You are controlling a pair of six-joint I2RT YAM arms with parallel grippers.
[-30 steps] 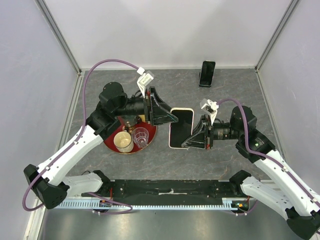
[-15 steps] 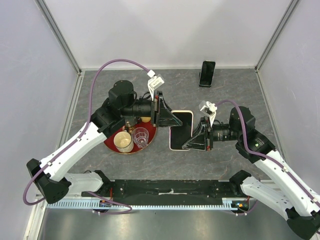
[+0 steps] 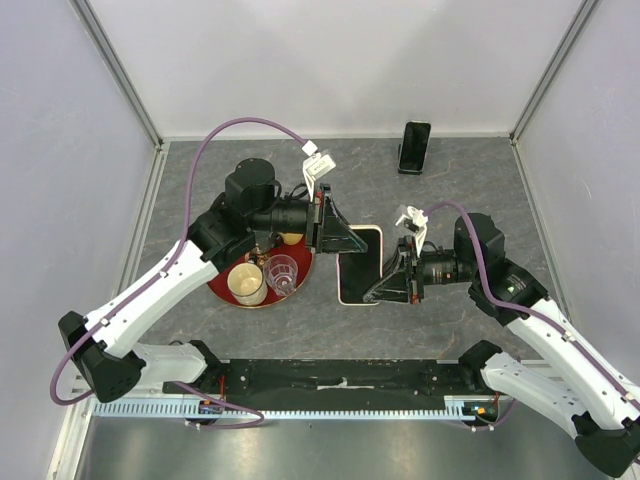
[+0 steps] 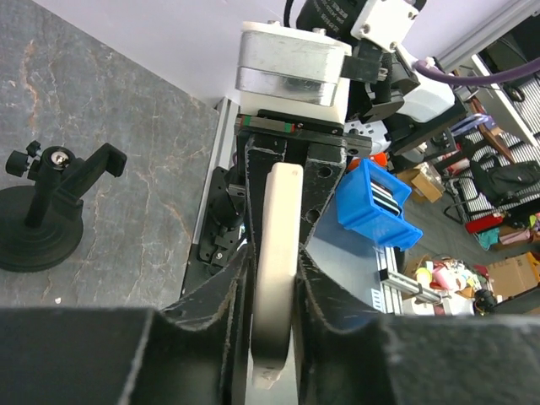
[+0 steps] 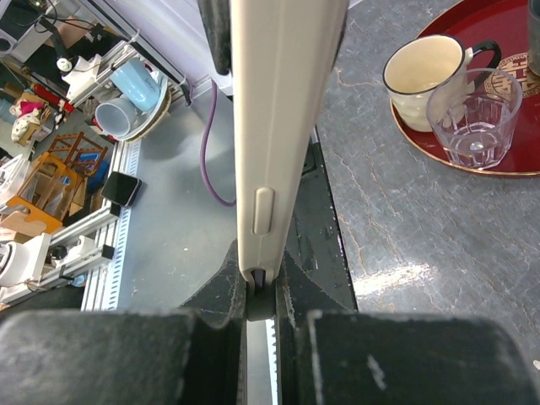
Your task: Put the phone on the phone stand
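- As the phone (image 3: 362,262) faced up between them, the left gripper (image 3: 352,241) pinched one edge.
- The right gripper (image 3: 374,290) clamped the opposite edge.
- The phone stand (image 4: 38,221) stood apart.

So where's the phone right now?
In the top view the phone is over the middle of the table, just right of the red tray, clamped between the left gripper on its left and the right gripper on its right.

A round red tray (image 3: 218,288) lies on the grey stone-patterned counter (image 3: 190,185), left of centre. On it stand a cream mug (image 3: 245,284) with a dark handle and, just beside it, a clear glass tumbler (image 3: 282,272). A small black slab (image 3: 414,147) stands propped at the back wall.
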